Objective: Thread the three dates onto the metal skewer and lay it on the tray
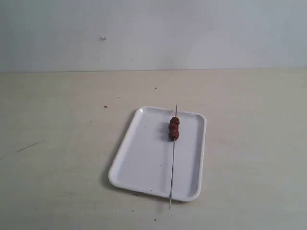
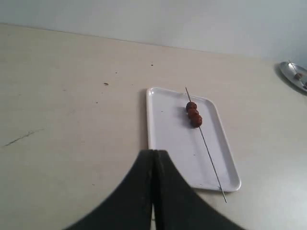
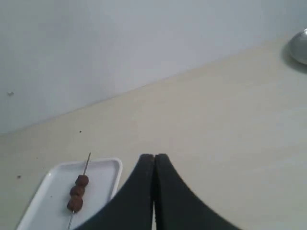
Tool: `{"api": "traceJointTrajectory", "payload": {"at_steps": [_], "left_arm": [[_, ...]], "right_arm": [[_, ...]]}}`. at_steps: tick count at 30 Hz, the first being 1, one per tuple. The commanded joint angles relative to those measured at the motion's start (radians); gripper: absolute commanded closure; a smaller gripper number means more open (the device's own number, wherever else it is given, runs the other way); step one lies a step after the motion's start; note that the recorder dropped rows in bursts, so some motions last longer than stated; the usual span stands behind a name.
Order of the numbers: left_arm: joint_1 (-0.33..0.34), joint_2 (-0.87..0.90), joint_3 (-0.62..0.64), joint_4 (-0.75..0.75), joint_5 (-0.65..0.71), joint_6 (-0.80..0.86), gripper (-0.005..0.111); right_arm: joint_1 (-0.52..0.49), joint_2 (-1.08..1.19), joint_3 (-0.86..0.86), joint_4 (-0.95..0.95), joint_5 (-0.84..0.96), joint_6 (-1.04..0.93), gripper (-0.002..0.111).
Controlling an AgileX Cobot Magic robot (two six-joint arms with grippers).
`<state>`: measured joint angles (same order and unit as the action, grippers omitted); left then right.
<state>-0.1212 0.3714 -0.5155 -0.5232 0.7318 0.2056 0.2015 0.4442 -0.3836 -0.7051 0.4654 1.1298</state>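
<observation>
The white tray (image 1: 144, 163) lies in the middle of the table. Across its right half rests the metal skewer (image 1: 172, 167), running lengthwise, both ends poking a little past the rim. The three dates (image 1: 174, 128) sit threaded in a tight row near the skewer's far end. Neither arm shows in the exterior view. In the left wrist view my left gripper (image 2: 154, 152) is shut and empty, back from the tray (image 2: 168, 134), the skewer (image 2: 211, 160) and the dates (image 2: 194, 114). My right gripper (image 3: 154, 156) is shut and empty, beside the tray (image 3: 103, 184) and apart from the dates (image 3: 76, 192).
A shiny metal dish (image 2: 296, 75) with something small in it sits far off past the tray in the left wrist view; its edge (image 3: 300, 47) also shows in the right wrist view. A pale wall stands behind the beige table (image 1: 57, 143), which has small dark specks.
</observation>
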Motion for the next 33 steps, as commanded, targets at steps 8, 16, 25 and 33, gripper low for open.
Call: {"api": "traceJointTrajectory", "payload": {"at_steps": [8, 16, 25, 33], "left_arm": [[0.003, -0.004, 0.007, 0.013, -0.001, 0.000, 0.107], [0.003, -0.004, 0.007, 0.016, -0.001, 0.000, 0.107], [0.003, -0.004, 0.007, 0.017, -0.001, 0.000, 0.107], [0.003, -0.004, 0.007, 0.017, -0.001, 0.000, 0.107]], "right_arm": [[-0.270, -0.258, 0.288, 0.022, -0.213, -0.004, 0.108], [-0.271, -0.278, 0.348, 0.054, -0.255, -0.003, 0.108], [-0.271, -0.278, 0.348, 0.052, -0.367, -0.017, 0.108], [-0.271, -0.278, 0.384, 0.612, -0.397, -0.690, 0.108]]}}
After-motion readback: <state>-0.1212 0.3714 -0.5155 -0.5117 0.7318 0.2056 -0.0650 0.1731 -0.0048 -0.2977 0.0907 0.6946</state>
